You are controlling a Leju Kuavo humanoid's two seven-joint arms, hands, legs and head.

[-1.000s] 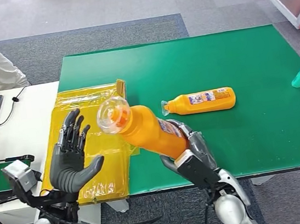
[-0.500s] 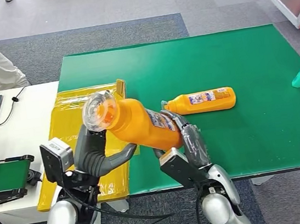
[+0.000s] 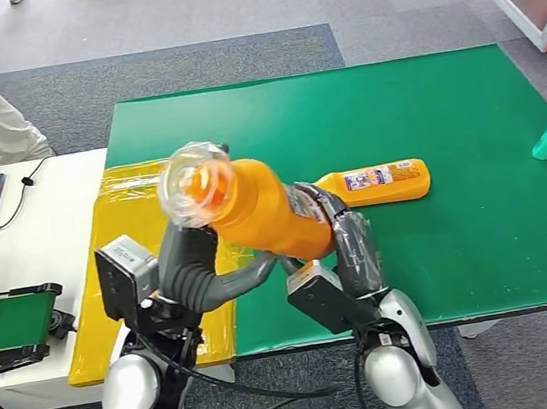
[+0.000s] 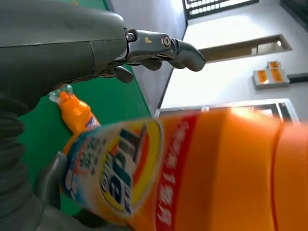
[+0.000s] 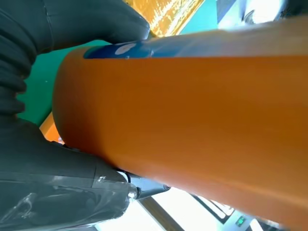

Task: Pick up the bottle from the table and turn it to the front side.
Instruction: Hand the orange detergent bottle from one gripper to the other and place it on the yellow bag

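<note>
The right hand point(image 3: 341, 246) is clasping the orange bottle point(image 3: 256, 207) by its base above the worktop point(image 3: 433, 113) while the left hand point(image 3: 199, 270) is reaching open beside its neck with fingers extended, likely about to take hold of it.

Head view: high on body, facing forward and down over green bench point(image 3: 434, 123), both arms entering from below, floor beyond. Left wrist view: close behind left hand point(image 4: 65, 43), tilted (ceiling and wall lights past fingers), orange bottle point(image 4: 218, 168) very near lens. Right wrist view: behind right hand point(image 5: 65, 187), bottle almost against lens. All three views share held bottle; head and left wrist also share second bottle point(image 3: 382, 182) lying on bench.
</note>
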